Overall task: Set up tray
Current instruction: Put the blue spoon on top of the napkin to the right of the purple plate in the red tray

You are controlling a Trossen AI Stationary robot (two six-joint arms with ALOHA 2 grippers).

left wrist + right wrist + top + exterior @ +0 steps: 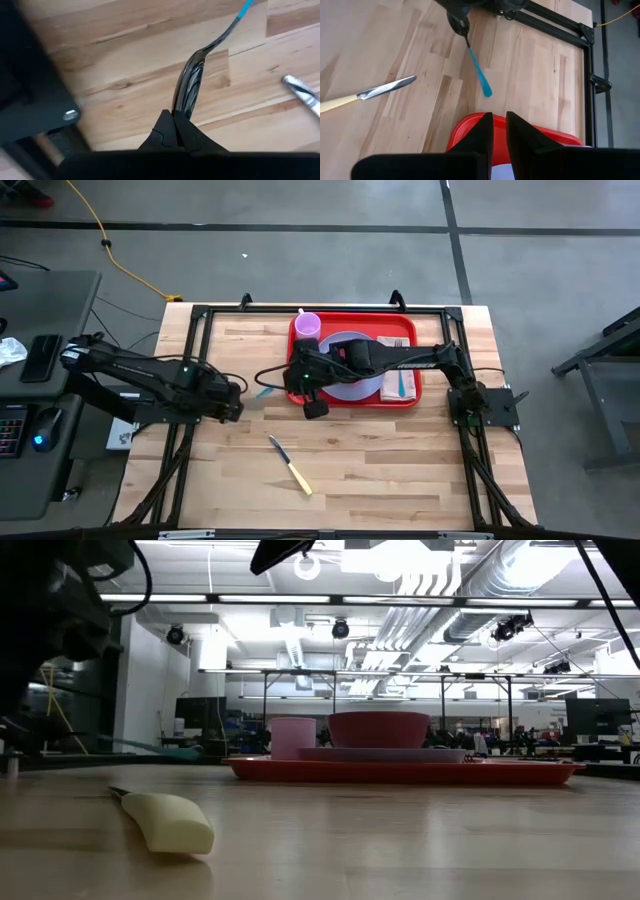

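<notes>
Nearest me, a cream-handled table knife (290, 467) lies loose on the wooden table (380, 470). Beyond it the left gripper (237, 398) pinches what looks like a blue-handled metal spoon (192, 80) by its bowl. Farther back the red plastic rectangular tray (412, 330) already carries a lavender plate (350, 388), a bowl (378, 728), a pink cup (307, 326) and a napkin (398, 385), beneath the right gripper (499, 131), fingers slightly parted and empty; cutlery seems what remains.

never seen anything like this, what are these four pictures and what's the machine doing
It is a robot with two dark arms at a wooden table, filmed four ways: from above, level with the tabletop, and from a camera on each wrist. On the table a red tray carries a lavender plate, a pink cup, a bowl and a napkin. A knife with a pale handle lies loose on the wood. The left gripper is shut on a spoon with a blue handle, beside the tray. The right gripper hangs over the tray's edge, holding nothing.
</notes>
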